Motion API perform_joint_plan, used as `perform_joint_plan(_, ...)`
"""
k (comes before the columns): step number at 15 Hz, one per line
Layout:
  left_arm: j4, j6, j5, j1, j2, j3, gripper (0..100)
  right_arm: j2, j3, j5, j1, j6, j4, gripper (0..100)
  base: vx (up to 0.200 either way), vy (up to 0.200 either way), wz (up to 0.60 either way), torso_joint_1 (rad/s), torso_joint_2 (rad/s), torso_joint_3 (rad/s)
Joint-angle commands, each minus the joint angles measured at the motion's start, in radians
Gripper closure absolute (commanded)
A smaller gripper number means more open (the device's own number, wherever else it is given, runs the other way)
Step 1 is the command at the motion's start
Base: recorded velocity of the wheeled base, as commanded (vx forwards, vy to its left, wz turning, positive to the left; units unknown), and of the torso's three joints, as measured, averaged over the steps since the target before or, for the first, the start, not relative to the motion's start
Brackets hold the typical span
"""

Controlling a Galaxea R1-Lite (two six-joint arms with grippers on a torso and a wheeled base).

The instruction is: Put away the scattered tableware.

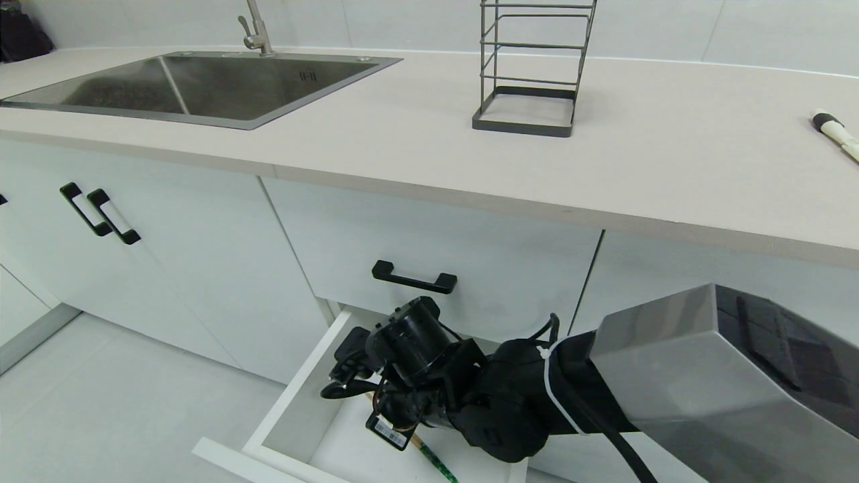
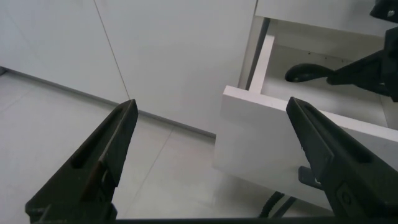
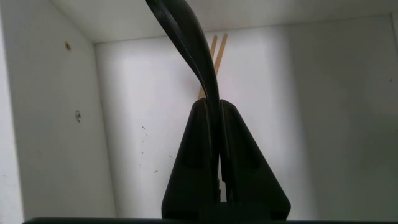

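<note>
**Right hand grips a black spoon inside the open drawer**

The lower drawer [image 1: 295, 396] stands pulled out, its white front panel nearest, with bare floor along its left side. The left hand [image 2: 210, 106] hangs low over that floor, just off the drawer's front corner. Its fingers are spread wide and grasp nothing.

The right hand [image 1: 347, 370] is down inside the drawer, close to the left wall, with white drawer bottom open toward the front panel. Its fingers are clenched on the handle of a black spoon [image 1: 339, 390]. The handle is thin, glossy and curved, and the bowl end points toward the left wall. I cannot tell whether the bowl touches the drawer bottom. A pair of wooden chopsticks [image 1: 433, 459] with green-patterned ends lies on the drawer bottom, partly hidden under the arm.

Just above, a shut drawer front carries a black bar handle [image 1: 414, 276]. To its left are two cupboard doors, each with a black handle [image 1: 100, 215].

The bench [image 1: 416, 147] overhangs these fronts. A dark wire rack [image 1: 530, 100] stands at mid-bench. A steel sink [image 1: 201, 87] with its tap [image 1: 255, 30] lies to the far left. A cream-handled utensil [image 1: 835, 134] with a black end lies at the far right, well apart from the rack. Its kind I cannot tell.
</note>
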Motion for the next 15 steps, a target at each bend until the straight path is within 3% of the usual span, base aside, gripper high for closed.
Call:
perform_joint_plan(1, 0.000, 0.000, 0.000, 0.000, 0.000, 0.001, 0, 0.030, -0.009, 0.001, -0.008, -0.001, -0.001, 100, 0.000, 0.000, 0.00, 0.000, 0.00, 0.000)
perform_joint_plan(15, 0.000, 0.000, 0.000, 0.000, 0.000, 0.001, 0, 0.155, -0.144, -0.027, -0.016, -0.001, 0.070, 100, 0.000, 0.000, 0.00, 0.000, 0.00, 0.000)
